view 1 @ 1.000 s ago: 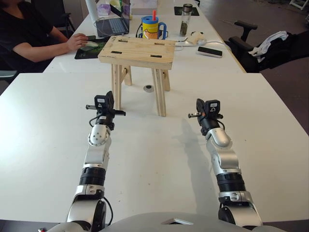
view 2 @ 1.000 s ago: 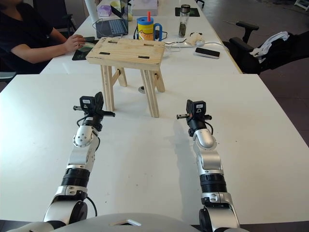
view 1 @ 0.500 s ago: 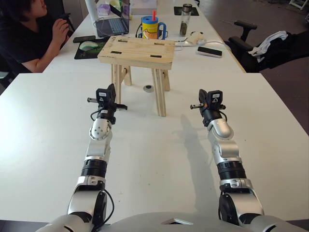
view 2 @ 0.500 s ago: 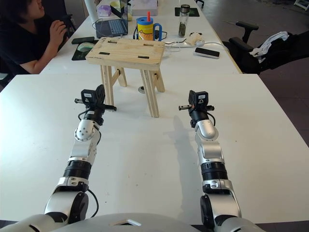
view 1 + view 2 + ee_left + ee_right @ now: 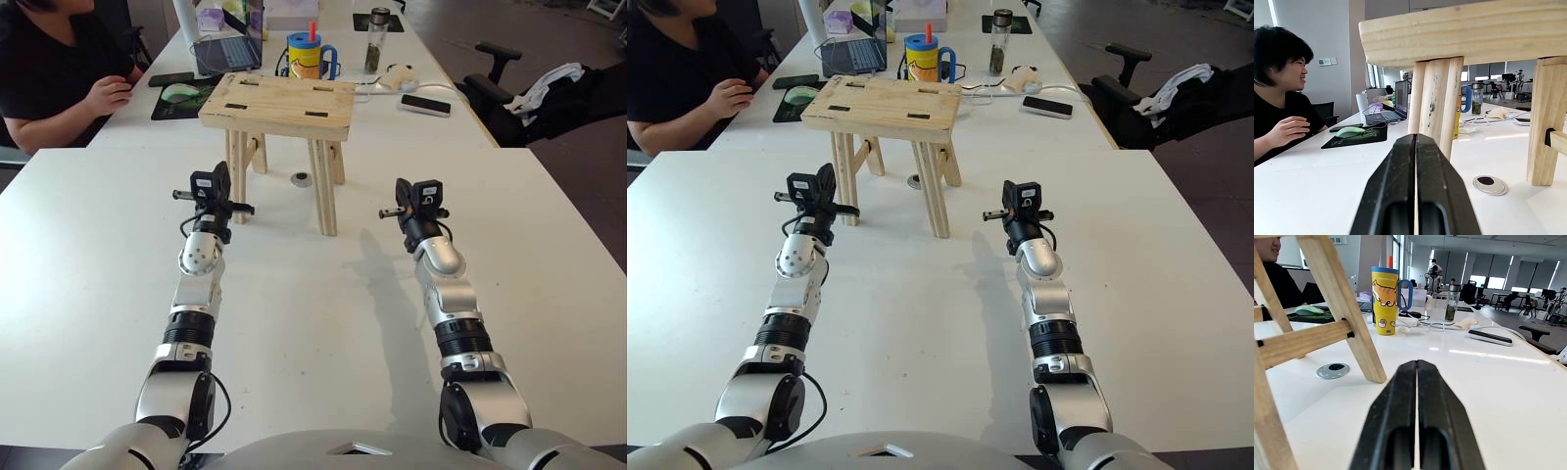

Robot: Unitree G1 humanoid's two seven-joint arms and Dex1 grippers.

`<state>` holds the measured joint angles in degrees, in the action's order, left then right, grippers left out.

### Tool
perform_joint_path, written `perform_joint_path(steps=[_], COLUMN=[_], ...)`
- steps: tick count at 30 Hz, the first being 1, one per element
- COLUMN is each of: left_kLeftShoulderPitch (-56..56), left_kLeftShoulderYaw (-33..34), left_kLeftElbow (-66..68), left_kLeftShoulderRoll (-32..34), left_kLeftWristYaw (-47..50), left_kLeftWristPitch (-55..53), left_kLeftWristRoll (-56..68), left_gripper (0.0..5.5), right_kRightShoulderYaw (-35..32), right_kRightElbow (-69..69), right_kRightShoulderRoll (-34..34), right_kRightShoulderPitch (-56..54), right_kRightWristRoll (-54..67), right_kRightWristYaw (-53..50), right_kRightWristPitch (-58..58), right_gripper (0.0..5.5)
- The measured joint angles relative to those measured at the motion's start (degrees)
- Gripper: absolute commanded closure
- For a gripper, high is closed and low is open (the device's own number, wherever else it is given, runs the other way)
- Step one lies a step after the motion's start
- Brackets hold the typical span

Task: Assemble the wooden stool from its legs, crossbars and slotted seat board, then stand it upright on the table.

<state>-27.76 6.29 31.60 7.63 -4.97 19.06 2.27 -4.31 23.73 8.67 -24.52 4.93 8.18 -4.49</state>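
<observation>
The wooden stool (image 5: 279, 108) stands upright and assembled on the white table (image 5: 313, 323), its slotted seat board on top, legs and crossbars below. My left gripper (image 5: 221, 194) hovers just left of the stool's near left leg (image 5: 1434, 107), fingers (image 5: 1431, 181) pressed together, holding nothing. My right gripper (image 5: 403, 201) sits a short way right of the near right leg (image 5: 324, 186), also shut and empty, its fingers (image 5: 1434, 411) closed flat. Neither gripper touches the stool.
A round cable grommet (image 5: 302, 178) lies on the table under the stool. Behind it are a yellow mug (image 5: 306, 54), a laptop (image 5: 227, 49), a jar (image 5: 378, 34), a phone (image 5: 425, 104) and a seated person (image 5: 54, 78). An office chair (image 5: 505, 88) stands at right.
Both arms drew slightly forward, then shifted a little to the left; the grippers stayed shut. The person's hand left the mouse, rose, then dropped again.
</observation>
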Motion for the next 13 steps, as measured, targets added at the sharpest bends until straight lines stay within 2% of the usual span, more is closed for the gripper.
perform_joint_path(steps=[13], left_kLeftShoulderPitch=[-9.02], left_kLeftShoulderYaw=[1.75], left_kLeftElbow=[10.36], left_kLeftShoulderRoll=[1.38], left_kLeftWristYaw=[-1.15], left_kLeftWristPitch=[5.08], left_kLeftWristRoll=[1.24], left_gripper=[5.47], right_kRightShoulderYaw=[-0.59], right_kRightElbow=[10.45], right_kRightShoulderRoll=[0.66], right_kRightShoulderPitch=[-9.25], right_kRightWristRoll=[-0.01], right_kRightWristYaw=[0.57], right_kRightWristPitch=[-5.19], right_gripper=[5.5])
